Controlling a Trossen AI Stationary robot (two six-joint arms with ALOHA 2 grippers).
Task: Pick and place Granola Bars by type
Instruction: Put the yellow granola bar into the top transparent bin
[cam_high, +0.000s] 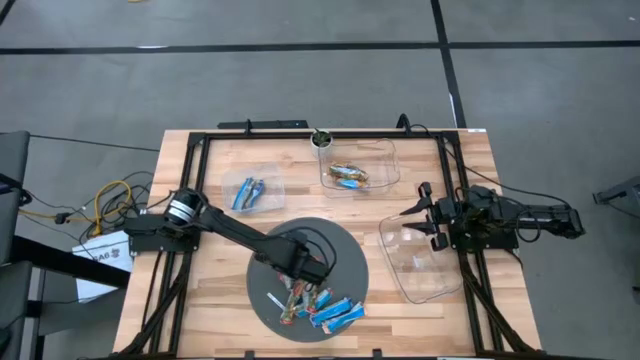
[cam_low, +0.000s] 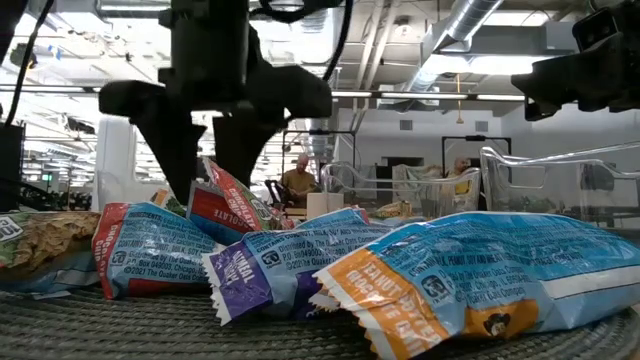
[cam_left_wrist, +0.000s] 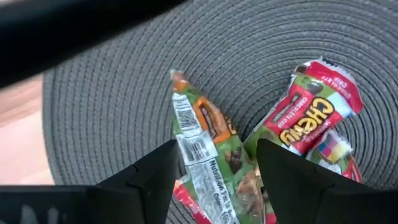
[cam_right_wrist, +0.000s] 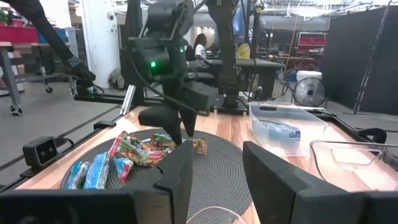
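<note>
Granola Bars (cam_high: 318, 305) are lying heaped on the grey round mat (cam_high: 345, 245), and we are hovering our left gripper (cam_left_wrist: 214, 171) right over them, fingers parted and empty. Directly beneath and between those fingers, a green-wrapped bar (cam_left_wrist: 208, 158) is running its long axis forward, away from the wrist, so we are straddling it across its narrow width. Our right gripper (cam_high: 420, 215), well apart beside the clear bin (cam_high: 425, 275), is waiting part-open, holding nothing.

Grey round mat (cam_high: 345, 245) — three clear bins (cam_high: 425, 262).
</note>
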